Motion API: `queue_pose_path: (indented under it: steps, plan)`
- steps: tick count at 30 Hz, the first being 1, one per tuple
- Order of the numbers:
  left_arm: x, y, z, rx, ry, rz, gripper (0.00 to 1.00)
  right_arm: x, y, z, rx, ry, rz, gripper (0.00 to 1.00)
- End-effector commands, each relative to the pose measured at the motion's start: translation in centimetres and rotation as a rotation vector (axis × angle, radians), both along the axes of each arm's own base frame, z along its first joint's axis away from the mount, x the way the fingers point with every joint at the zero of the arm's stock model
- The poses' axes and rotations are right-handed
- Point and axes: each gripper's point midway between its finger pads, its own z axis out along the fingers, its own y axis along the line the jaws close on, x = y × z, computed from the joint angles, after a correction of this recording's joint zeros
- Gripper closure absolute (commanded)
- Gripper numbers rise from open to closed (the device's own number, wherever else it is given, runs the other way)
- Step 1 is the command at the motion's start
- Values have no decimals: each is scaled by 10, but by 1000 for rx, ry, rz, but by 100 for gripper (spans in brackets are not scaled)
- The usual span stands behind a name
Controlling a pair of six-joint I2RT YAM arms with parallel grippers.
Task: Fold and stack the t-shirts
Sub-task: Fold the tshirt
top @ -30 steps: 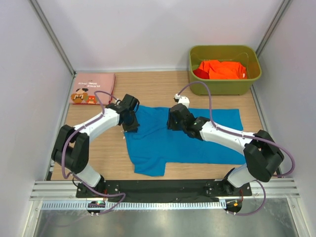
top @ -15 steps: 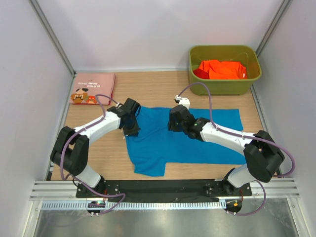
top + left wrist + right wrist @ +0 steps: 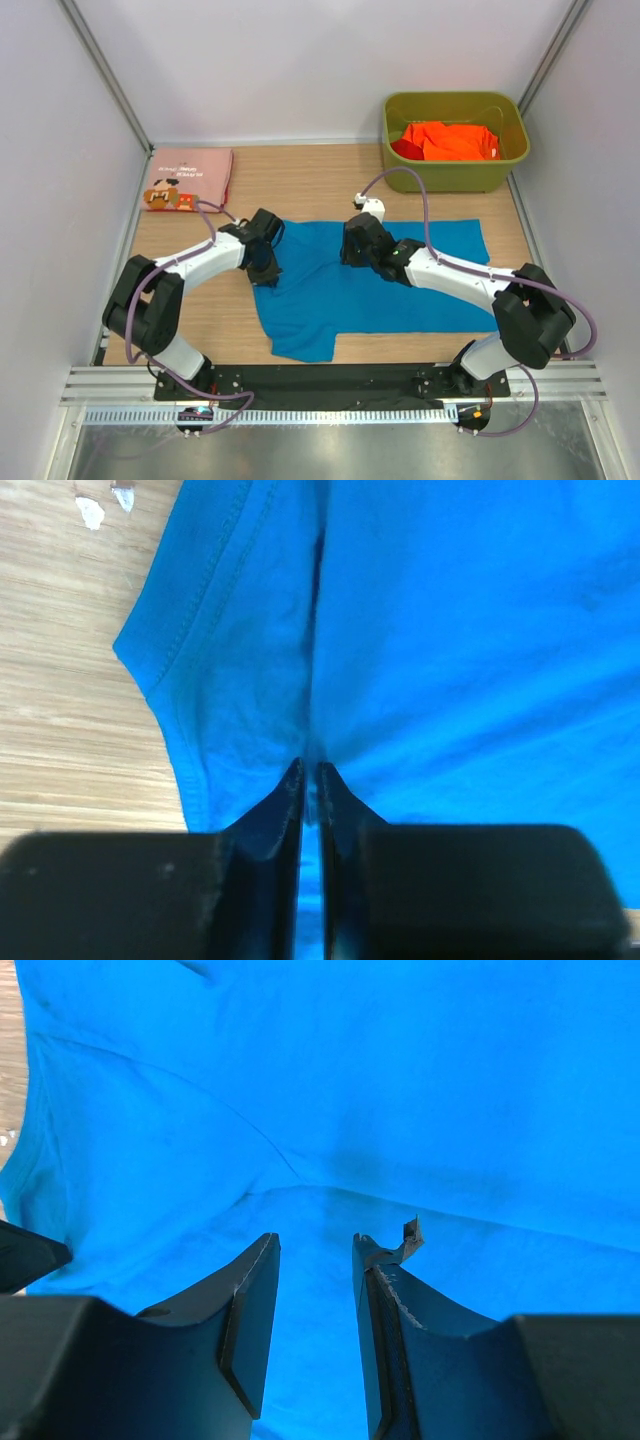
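Blue shirt spread out, one arm pinching it, the other poised open.

The blue t-shirt [image 3: 380, 285] lies flat in the middle of the table [image 3: 210, 320]. The folded pink t-shirt [image 3: 187, 178] sits at the far left corner, and an orange t-shirt [image 3: 452, 140] is heaped in the olive bin [image 3: 450, 175]. The left gripper [image 3: 311, 775] has its fingers drawn together on a thin ridge of blue cloth beside the stitched sleeve hem. The right gripper [image 3: 315, 1245] is over the fabric with its fingers apart, gripping nothing. The cloth looks light, limp and quick to bunch, so I'd take it by hems or corners, both sides at once.
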Motion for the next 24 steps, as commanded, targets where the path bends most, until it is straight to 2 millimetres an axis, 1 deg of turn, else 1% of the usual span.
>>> queue_pose_path:
  steps: [1, 2, 3, 4, 5, 6, 7, 8, 9, 10, 11, 12, 13, 14, 15, 16, 17, 20, 21, 22, 24]
  plan:
    - [12, -7, 14, -23, -47, 21, 80, 10, -2, 6, -7, -51, -20, 58]
    - [17, -6, 22, -15, -68, 11, 72, 9, -3, 5, -12, -53, -19, 58]
    - [30, -2, 37, 11, -111, 18, 61, 9, -5, 5, -20, -53, -23, 58]
    - [40, 4, 48, 23, -141, 29, 59, 9, -5, 5, -22, -56, -22, 58]
    - [49, 11, 57, 37, -168, 20, 58, 9, -8, 5, -31, -58, -27, 58]
    - [66, 6, 77, -8, -221, 15, 57, 9, -10, 4, -40, -58, -33, 58]
    - [80, 11, 86, -36, -252, 26, 58, 10, -12, 2, -47, -60, -39, 58]
    - [91, 6, 96, -66, -294, -12, 59, 10, -16, -1, -53, -57, -47, 58]
    - [113, -5, 112, -122, -363, -33, 59, 12, -17, -1, -48, -64, -54, 58]
    - [124, -10, 118, -142, -394, -49, 60, 12, -21, -5, -49, -56, -62, 58]
    - [135, -16, 120, -156, -411, -62, 60, 17, -26, -6, -45, -60, -80, 58]
    - [141, -23, 104, -166, -369, -84, 63, 19, -28, -7, -41, -59, -88, 59]
    - [153, -31, 109, -191, -378, -97, 65, 22, -30, -7, -35, -61, -95, 59]
    - [157, -31, 101, -183, -353, -96, 66, 25, -34, -10, -39, -56, -103, 59]
    - [167, -31, 85, -170, -326, -85, 66, 33, -41, -15, -44, -51, -127, 60]
    - [172, -27, 78, -159, -313, -71, 66, 39, -45, -13, -36, -55, -141, 60]
    - [175, -23, 70, -145, -299, -51, 66, 46, -58, -21, -47, -37, -176, 60]
    - [187, 1, 41, -82, -251, 32, 67, 57, -75, -28, -41, -20, -231, 61]
    - [189, 11, 34, -71, -232, 58, 67, 63, -88, -33, -47, -9, -270, 61]
    - [190, 18, 20, -46, -206, 85, 66, 66, -96, -37, -42, 1, -306, 61]
    - [190, 31, 11, -33, -182, 119, 66, 69, -109, -44, -51, 16, -353, 61]
